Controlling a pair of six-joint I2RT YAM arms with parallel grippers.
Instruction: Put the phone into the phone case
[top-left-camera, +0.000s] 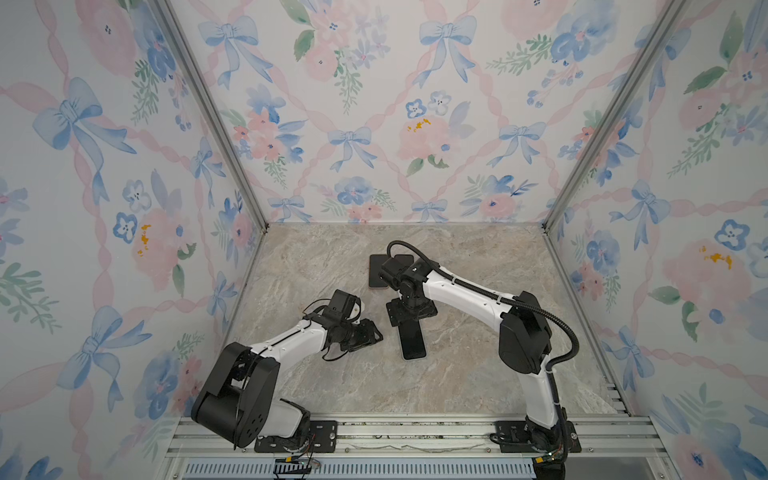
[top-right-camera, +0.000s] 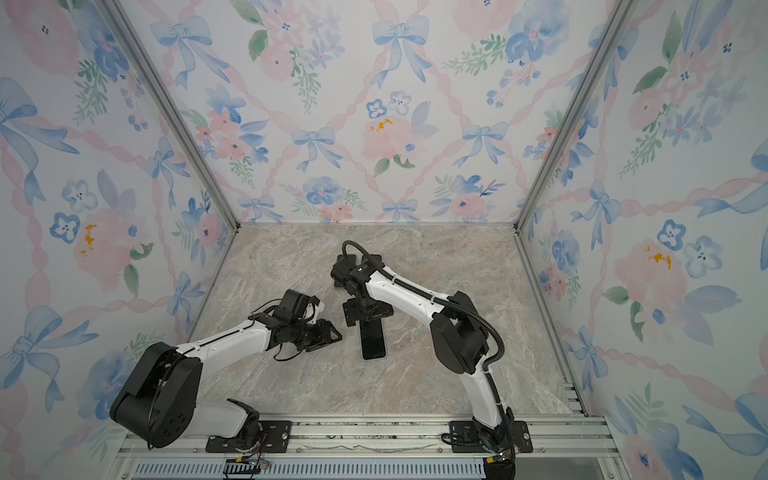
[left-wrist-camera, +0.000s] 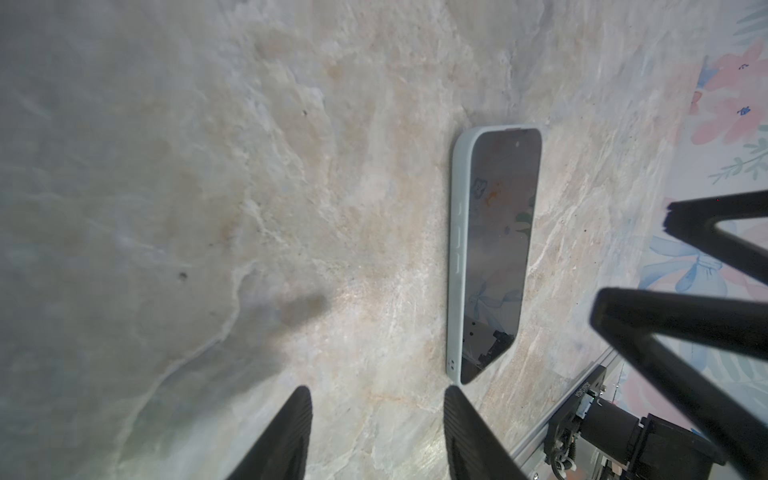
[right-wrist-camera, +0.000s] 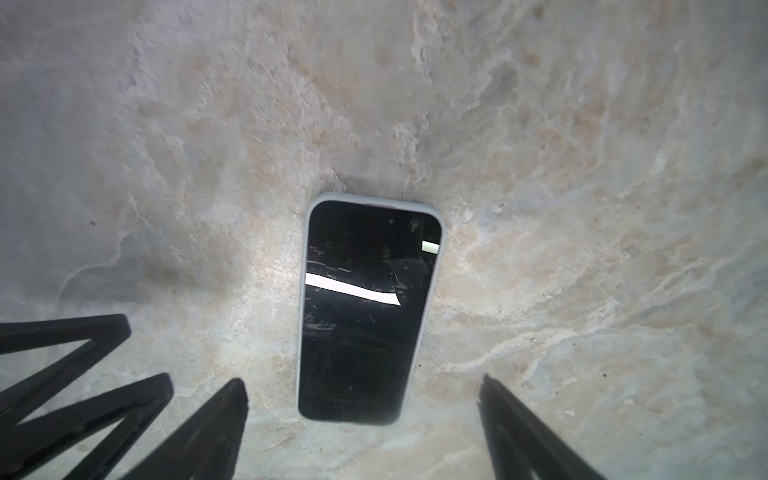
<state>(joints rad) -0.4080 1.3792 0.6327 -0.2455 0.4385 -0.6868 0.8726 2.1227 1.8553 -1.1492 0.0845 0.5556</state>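
The phone lies flat, dark screen up, in the middle of the marble table. It sits inside the pale grey-green phone case, whose rim runs round the screen. My right gripper hovers over the phone's far end, open, its fingers wide apart on either side and touching nothing. To the phone's left, my left gripper is open with bare table between its fingers.
A second dark flat rectangle with a pinkish edge lies further back, partly hidden by the right wrist. Floral walls enclose three sides. An aluminium rail with both arm bases runs along the front edge.
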